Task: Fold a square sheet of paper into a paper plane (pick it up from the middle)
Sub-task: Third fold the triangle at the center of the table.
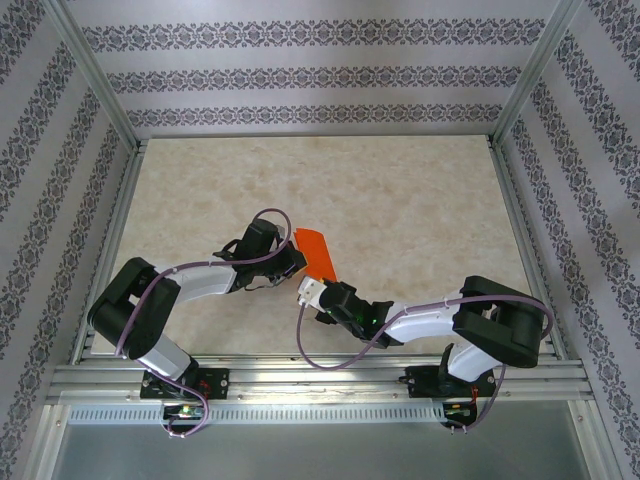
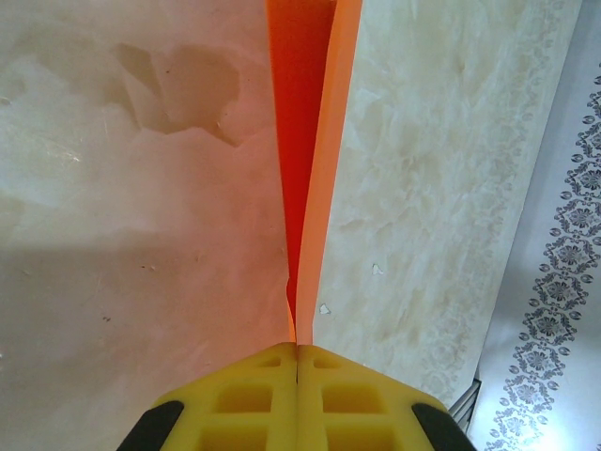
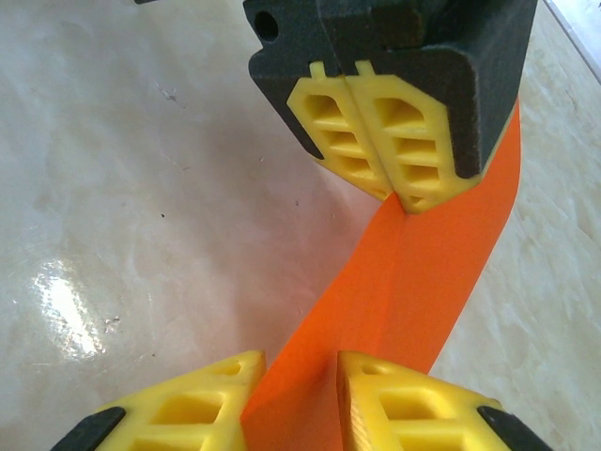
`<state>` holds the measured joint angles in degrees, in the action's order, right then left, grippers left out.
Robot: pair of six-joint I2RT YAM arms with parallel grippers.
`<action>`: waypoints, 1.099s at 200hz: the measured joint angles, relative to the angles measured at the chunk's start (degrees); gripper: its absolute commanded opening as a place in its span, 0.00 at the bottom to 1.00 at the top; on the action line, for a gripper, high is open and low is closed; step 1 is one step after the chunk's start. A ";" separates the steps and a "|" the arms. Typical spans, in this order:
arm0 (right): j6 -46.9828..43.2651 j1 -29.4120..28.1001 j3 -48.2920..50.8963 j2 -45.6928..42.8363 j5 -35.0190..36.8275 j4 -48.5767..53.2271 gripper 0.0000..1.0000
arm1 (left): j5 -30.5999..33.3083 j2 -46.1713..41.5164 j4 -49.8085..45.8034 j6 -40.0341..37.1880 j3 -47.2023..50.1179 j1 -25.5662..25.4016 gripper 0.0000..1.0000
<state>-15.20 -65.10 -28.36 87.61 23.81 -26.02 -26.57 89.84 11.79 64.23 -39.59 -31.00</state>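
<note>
Fold step in hand, I'd judge: left gripper (image 2: 297, 346) pinches the folded orange paper sheet (image 3: 418, 282) on edge above the table (image 1: 400, 210), right gripper (image 3: 300, 376), jaws spread, straddles its near end; next needs a square re-pinch along the crease.

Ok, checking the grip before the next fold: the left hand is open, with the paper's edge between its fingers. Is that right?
Not quite: it isn't open. The left wrist view shows the left hand shut, fingers pressed together on the paper, whose edge does sit between them.
</note>
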 measured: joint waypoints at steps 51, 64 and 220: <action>0.31 0.00 0.68 -1.40 -0.07 -0.44 0.22 | -0.02 0.11 0.00 0.17 0.00 0.02 0.00; 0.44 0.00 0.83 -2.21 -0.11 -0.50 0.20 | 0.00 0.15 0.02 0.17 0.00 0.02 0.00; 4.17 3.10 2.16 -5.05 -5.14 -0.83 0.00 | 0.00 0.48 -0.02 0.35 0.00 0.00 0.21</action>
<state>-11.03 -62.00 -26.20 82.56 18.68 -26.85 -26.57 90.32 11.77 64.58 -39.59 -31.00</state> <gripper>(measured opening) 0.049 0.147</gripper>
